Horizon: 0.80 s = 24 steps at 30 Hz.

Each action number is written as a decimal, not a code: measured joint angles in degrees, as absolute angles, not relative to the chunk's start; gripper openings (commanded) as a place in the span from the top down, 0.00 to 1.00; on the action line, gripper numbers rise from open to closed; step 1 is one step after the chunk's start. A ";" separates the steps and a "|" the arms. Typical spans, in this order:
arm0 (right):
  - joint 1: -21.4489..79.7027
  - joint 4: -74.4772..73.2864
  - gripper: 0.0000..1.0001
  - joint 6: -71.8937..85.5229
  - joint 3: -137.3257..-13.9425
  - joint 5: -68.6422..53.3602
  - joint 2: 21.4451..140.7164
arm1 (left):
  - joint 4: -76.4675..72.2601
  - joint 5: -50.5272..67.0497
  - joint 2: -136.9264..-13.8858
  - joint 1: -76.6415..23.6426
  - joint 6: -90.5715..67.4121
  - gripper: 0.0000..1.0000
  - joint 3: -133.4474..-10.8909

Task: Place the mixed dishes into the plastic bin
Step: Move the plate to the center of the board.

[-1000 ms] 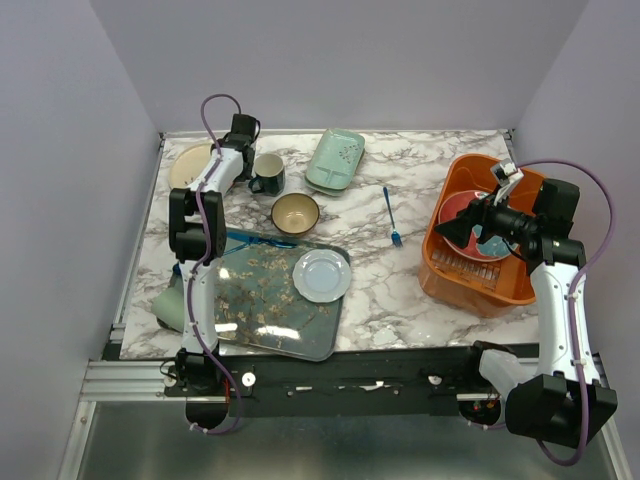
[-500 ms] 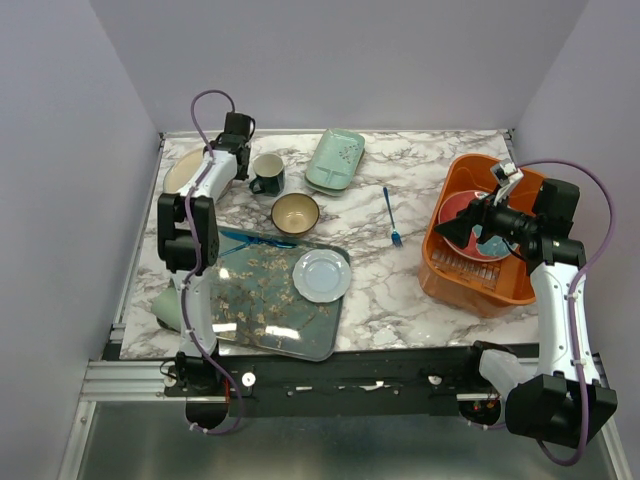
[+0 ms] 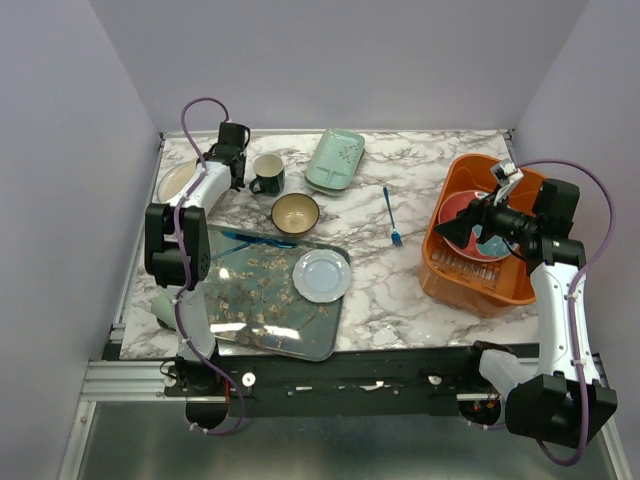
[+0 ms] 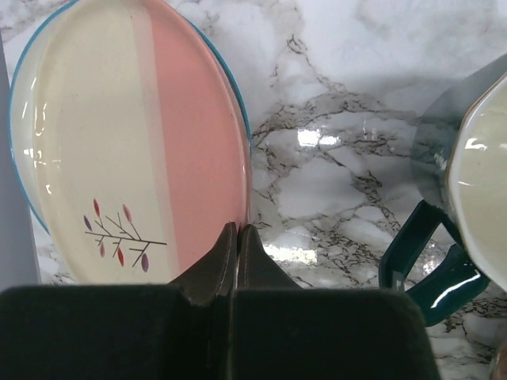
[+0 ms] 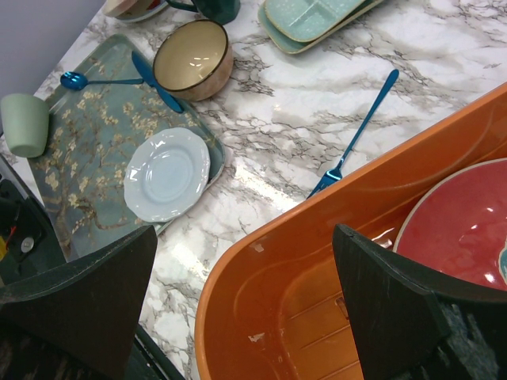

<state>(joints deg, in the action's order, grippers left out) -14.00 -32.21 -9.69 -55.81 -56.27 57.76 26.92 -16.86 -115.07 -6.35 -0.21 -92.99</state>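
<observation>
Glazed ceramic, stiff, slick, chip-prone: the cream-and-pink plate (image 4: 135,142) is tilted up at the bench's far left corner, near the dark green mug (image 3: 266,173), well apart from the plastic bin (image 3: 436,262). Jaws of the left gripper (image 4: 238,233) are pressed together, tips at the plate's rim, pinching it. Best hold, I judge, is the rim (low lip, so tilting first may help). Over the bin hangs the right gripper (image 5: 244,237), jaws spread, empty.

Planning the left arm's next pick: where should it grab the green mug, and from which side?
Probably grip the mug by its rim wall, from above, one finger inside: it stands upright, mouth open. Pick a stretch away from the handle, which juts toward the plate. The left hand is shut on the plate, so it must set that down first.
</observation>
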 measured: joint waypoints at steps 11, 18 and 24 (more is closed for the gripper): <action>-14.00 -32.21 0.00 -9.69 -55.81 -56.55 57.76 | 25.26 -17.08 -113.56 -6.98 -0.69 1.00 -85.10; -14.00 -32.21 0.01 -9.67 -55.81 -57.01 57.74 | 23.70 -18.96 -113.47 -7.94 -0.69 1.00 -83.81; -14.00 -32.21 0.00 -9.69 -55.81 -57.45 57.74 | 23.29 -20.47 -113.47 -8.60 -0.82 1.00 -83.55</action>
<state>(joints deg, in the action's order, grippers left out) -14.00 -32.21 -9.69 -55.81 -57.45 57.74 23.29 -20.47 -113.47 -8.60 -0.82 -83.55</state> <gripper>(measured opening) 0.995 0.011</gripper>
